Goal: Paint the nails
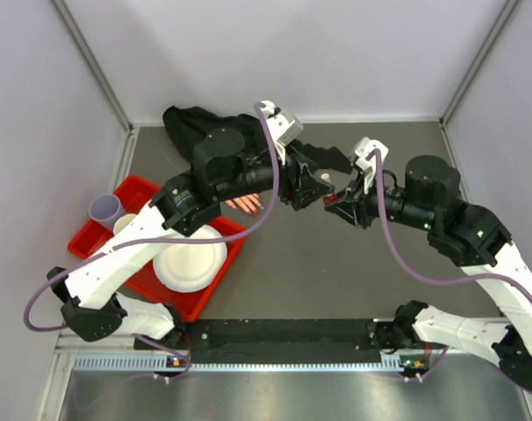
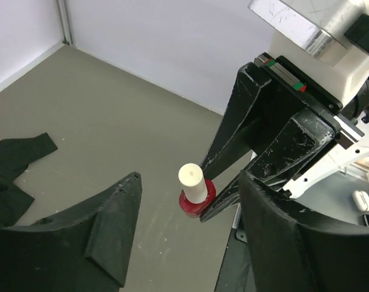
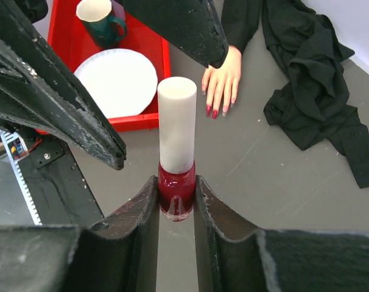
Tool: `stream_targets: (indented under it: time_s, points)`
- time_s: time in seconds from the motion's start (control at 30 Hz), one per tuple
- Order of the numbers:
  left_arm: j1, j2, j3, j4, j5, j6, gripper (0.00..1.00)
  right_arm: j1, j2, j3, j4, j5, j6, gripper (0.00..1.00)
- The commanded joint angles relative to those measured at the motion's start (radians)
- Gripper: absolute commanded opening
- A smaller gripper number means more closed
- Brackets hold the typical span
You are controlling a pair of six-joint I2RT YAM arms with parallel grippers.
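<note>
My right gripper (image 3: 176, 185) is shut on the glass body of a small red polish bottle (image 3: 176, 198), held upright above the table. Its white cap (image 3: 176, 121) stands clear above the jaws. My left gripper (image 2: 190, 182) is open, one finger (image 2: 111, 225) on each side of the cap with gaps both ways. The two grippers meet at mid-table (image 1: 323, 193). To the left of them the pale mannequin hand (image 3: 224, 76) lies flat on the table, its dark-red nails (image 3: 212, 113) pointing toward me. Its black sleeve (image 3: 312, 91) is bunched up behind it.
A red tray (image 1: 136, 187) at the left holds a white plate (image 1: 191, 259), a purple cup (image 1: 105, 209) and a green mug (image 3: 102, 21). White walls close in the grey table on three sides.
</note>
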Motion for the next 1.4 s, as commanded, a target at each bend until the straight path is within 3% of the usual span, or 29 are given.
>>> stream_targets:
  time_s: [0.0, 0.37, 0.6, 0.67, 0.73, 0.83, 1.0, 1.17, 1.3, 1.37]
  points:
    - [-0.001, -0.012, 0.04, 0.003, 0.019, 0.023, 0.66, 0.003, -0.008, 0.019, 0.029, 0.015, -0.012, 0.0]
    - [-0.001, 0.037, 0.084, 0.0, 0.071, -0.017, 0.44, 0.005, -0.002, 0.02, 0.027, -0.001, -0.012, 0.0]
    - [-0.001, 0.063, 0.117, -0.023, 0.1, -0.011, 0.15, 0.003, -0.012, 0.017, 0.027, 0.007, -0.015, 0.0]
    - [-0.001, 0.061, 0.115, -0.031, 0.1, -0.008, 0.11, 0.005, -0.015, 0.017, 0.027, 0.007, -0.014, 0.0]
    - [0.0, 0.058, 0.114, -0.035, 0.103, -0.008, 0.12, 0.003, -0.015, 0.016, 0.029, 0.009, -0.013, 0.0]
    - [-0.001, 0.058, 0.114, -0.045, 0.101, -0.008, 0.35, 0.005, -0.014, 0.016, 0.03, 0.006, -0.01, 0.0]
    - [-0.001, 0.063, 0.114, -0.055, 0.111, -0.003, 0.38, 0.005, -0.014, 0.017, 0.032, -0.001, -0.01, 0.0]
    - [-0.001, 0.067, 0.118, -0.049, 0.13, 0.0, 0.3, 0.005, -0.014, 0.017, 0.032, -0.004, -0.009, 0.0]
    - [-0.001, 0.072, 0.127, -0.04, 0.126, 0.005, 0.0, 0.003, -0.014, 0.017, 0.026, 0.008, -0.006, 0.0]
    - [-0.001, 0.071, 0.123, -0.042, 0.092, 0.015, 0.0, 0.003, -0.017, 0.008, 0.027, 0.027, 0.003, 0.0]
